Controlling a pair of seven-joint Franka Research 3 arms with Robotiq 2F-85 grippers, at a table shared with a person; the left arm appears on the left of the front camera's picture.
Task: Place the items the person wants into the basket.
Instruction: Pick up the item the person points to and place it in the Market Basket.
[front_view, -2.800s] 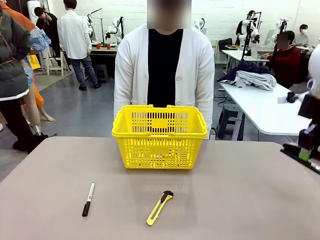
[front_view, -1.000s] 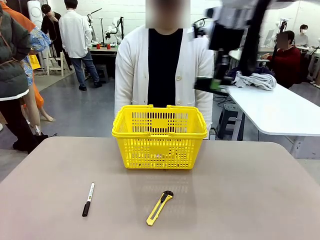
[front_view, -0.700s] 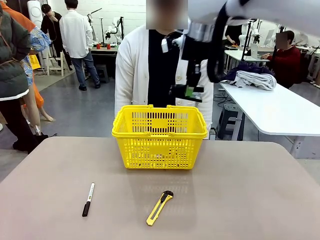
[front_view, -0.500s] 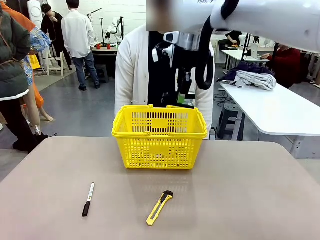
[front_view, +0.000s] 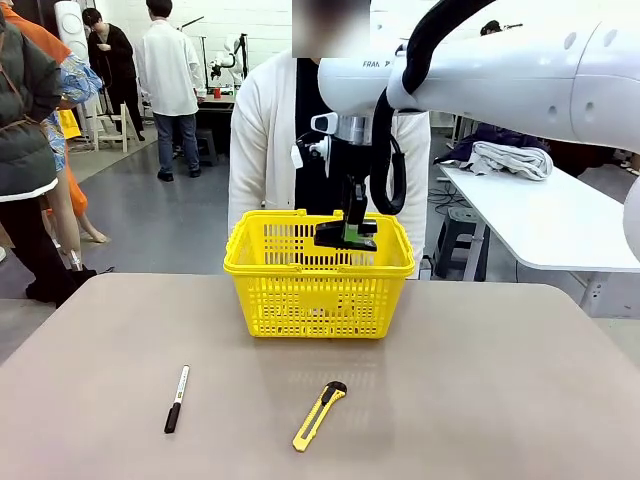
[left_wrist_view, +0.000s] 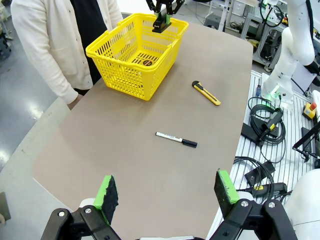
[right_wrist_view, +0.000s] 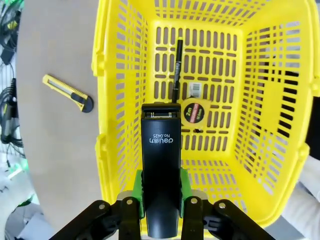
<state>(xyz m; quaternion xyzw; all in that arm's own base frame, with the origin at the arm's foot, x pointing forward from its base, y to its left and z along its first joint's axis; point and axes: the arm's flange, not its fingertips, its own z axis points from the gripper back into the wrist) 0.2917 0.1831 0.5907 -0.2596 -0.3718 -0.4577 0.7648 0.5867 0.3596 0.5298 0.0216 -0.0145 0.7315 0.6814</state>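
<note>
The right tool (right_wrist_view: 161, 192) clamps the stapler (right_wrist_view: 160, 165) above the basket (right_wrist_view: 260, 100), hiding part of the pen (right_wrist_view: 177, 70); the left tool (left_wrist_view: 167, 192) gapes wide.

Plain greyish-brown table (front_view: 480, 400) with rounded corners. On it sits a yellow basket (front_view: 319, 300) toward the far edge, in front of the person. Nearer the robot lie a marker (front_view: 176, 398) on the left and a utility knife (front_view: 319, 416) around the middle, well apart.

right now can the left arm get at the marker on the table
Probably yes: the left gripper is open above the bare table, and the marker lies flat ahead of it with nothing around it; the knife lies well apart.
</note>
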